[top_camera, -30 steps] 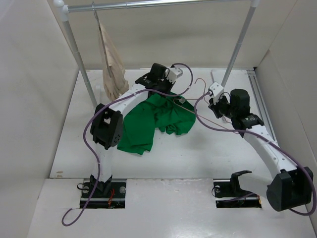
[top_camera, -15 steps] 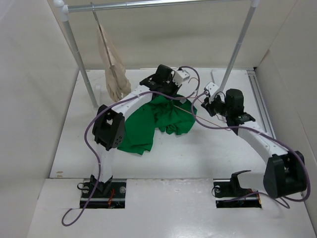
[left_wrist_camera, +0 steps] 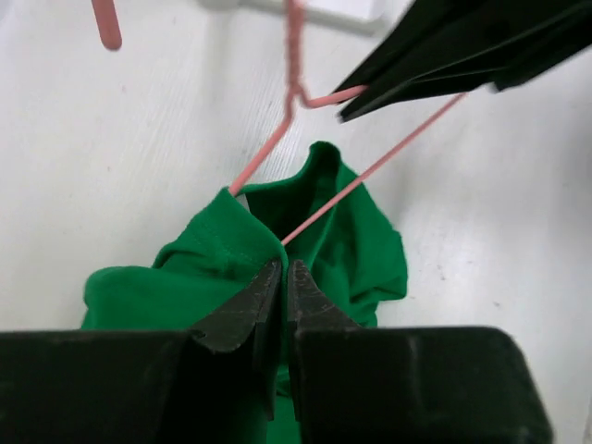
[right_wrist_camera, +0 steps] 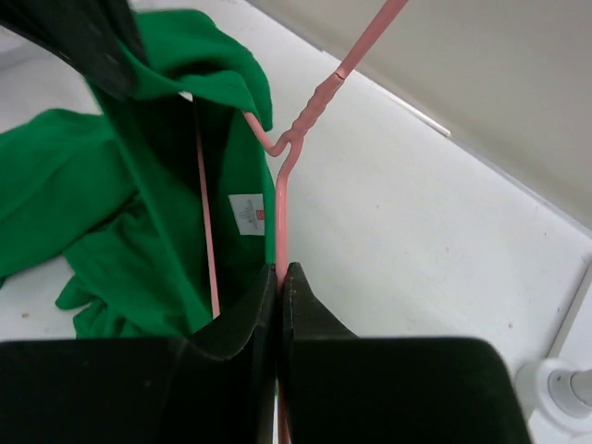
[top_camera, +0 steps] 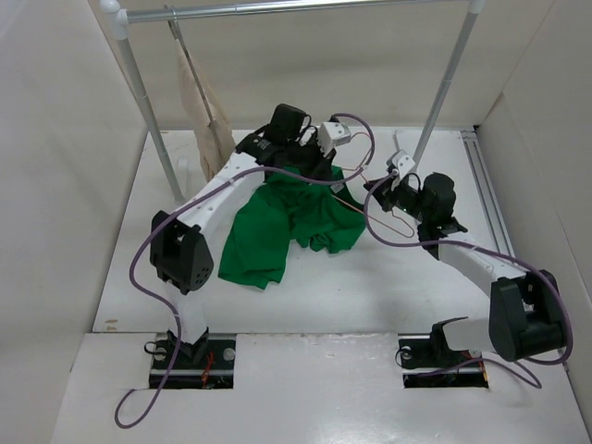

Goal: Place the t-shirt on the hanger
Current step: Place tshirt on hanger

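**A:** What do we see from above?

**B:** One green t-shirt (top_camera: 277,227) lies crumpled on the table (top_camera: 398,277). Its far edge is raised at our left gripper (top_camera: 322,168), and our right gripper (top_camera: 379,190) sits just beside it. One beige garment (top_camera: 205,120) hangs from the rail (top_camera: 305,7). From up here we cannot tell how either pair of jaws stands.

**A:** And on our left wrist?

**B:** The jaws are narrowed to a slit and pinch a fold of the t-shirt's edge. We count one pink hanger (left_wrist_camera: 268,153). One of its wires goes behind the cloth and another crosses over it. Our right gripper clamps it near the twisted neck.

**A:** And the right wrist?

**B:** The jaws are closed on the hanger's wire, just below the twist. One arm of the hanger runs inside the t-shirt, beside one white label (right_wrist_camera: 248,215). Our left gripper holds the cloth up at top left.
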Tool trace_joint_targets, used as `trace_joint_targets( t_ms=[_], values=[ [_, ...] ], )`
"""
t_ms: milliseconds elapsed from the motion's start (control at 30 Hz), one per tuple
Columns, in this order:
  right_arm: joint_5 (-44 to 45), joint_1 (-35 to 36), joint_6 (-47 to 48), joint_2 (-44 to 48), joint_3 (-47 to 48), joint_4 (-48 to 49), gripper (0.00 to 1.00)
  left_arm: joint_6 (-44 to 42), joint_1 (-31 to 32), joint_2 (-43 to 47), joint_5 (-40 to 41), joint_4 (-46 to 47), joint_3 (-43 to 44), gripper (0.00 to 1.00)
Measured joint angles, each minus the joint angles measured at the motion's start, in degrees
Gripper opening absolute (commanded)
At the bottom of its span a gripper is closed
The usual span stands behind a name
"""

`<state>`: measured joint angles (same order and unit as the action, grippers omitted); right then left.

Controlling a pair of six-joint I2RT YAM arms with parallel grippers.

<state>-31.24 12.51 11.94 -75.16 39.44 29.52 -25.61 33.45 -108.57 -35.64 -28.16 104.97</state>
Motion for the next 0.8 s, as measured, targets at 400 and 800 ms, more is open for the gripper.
trace_joint_targets(
  t_ms=[400, 800],
  values=[
    [-2.54, 1.11, -1.4, -0.79, -2.99, 8.28, 0.0, -9.88, -1.97, 8.28, -12.76, -6.91, -0.59, 0.61],
    [-5.81, 1.11, 0.74, -4.42, -5.9, 15.78, 0.0, -32.61, -8.92, 6.91, 0.9, -0.7, -5.01, 0.78]
  ],
)
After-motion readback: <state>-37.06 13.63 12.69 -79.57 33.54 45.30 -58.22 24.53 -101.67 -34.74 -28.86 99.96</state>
